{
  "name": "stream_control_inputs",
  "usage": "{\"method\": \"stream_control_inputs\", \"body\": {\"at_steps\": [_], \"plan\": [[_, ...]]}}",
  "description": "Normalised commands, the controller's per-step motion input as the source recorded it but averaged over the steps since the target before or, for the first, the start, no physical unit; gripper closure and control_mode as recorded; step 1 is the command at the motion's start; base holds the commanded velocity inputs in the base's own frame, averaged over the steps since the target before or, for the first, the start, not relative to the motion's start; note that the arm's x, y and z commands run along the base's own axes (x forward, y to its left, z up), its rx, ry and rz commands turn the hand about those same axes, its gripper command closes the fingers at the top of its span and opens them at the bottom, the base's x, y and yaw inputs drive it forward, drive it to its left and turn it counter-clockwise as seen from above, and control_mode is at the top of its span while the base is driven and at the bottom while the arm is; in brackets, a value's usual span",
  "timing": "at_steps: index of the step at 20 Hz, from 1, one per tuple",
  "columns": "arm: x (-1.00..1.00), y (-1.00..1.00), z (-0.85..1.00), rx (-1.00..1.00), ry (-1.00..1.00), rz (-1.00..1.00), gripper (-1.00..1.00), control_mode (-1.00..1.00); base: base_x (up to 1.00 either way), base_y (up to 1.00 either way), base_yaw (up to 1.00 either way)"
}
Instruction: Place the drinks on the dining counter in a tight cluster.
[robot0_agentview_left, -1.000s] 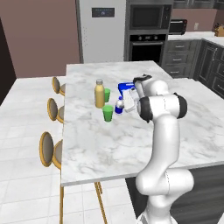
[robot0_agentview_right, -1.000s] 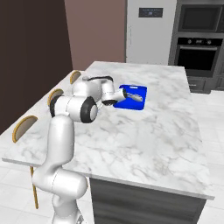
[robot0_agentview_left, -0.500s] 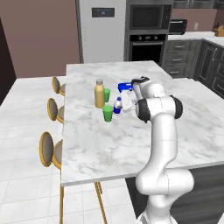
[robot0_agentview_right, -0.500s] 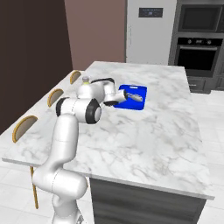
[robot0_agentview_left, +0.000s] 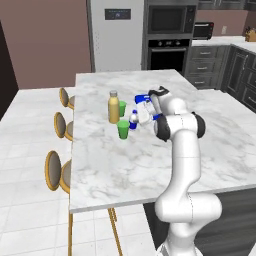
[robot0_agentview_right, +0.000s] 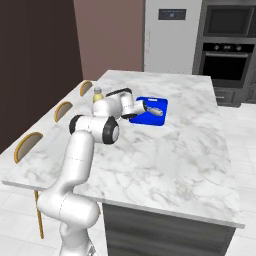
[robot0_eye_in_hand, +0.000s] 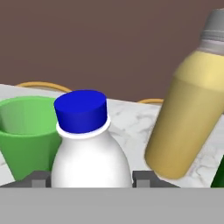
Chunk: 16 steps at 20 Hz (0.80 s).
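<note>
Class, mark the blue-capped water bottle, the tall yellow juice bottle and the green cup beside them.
Blue-capped white water bottle (robot0_eye_in_hand: 81, 110), hand view, on its cap.
Tall yellow juice bottle (robot0_eye_in_hand: 189, 114), hand view, mid-body.
Green plastic cup (robot0_eye_in_hand: 24, 131), hand view, front wall.

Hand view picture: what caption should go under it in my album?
The hand grips a blue-capped water bottle, between a green cup and a yellow juice bottle.

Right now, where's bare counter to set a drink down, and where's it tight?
Free: the near stretch of the dining counter in front of the green cup, and the right half beyond the blue board. Crowded: the knot where the gripper grips the water bottle between the cup and the yellow juice bottle.
</note>
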Motion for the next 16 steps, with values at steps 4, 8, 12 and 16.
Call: {"method": "stream_control_inputs", "body": {"at_steps": [4, 8, 12, 16], "plan": [[0.20, 0.00, -0.23, 0.00, 0.00, 0.03, 1.00, -1.00, 0.00, 0.00, 0.00], [0.17, 0.02, -0.29, 0.00, 0.00, 0.02, 1.00, -1.00, 0.00, 0.00, 0.00], [0.11, 0.04, -0.37, 0.00, 0.02, 0.02, -1.00, -1.00, 0.00, 0.00, 0.00], [0.10, 0.02, -0.30, 0.00, 0.01, 0.02, -1.00, -1.00, 0.00, 0.00, 0.00]]}}
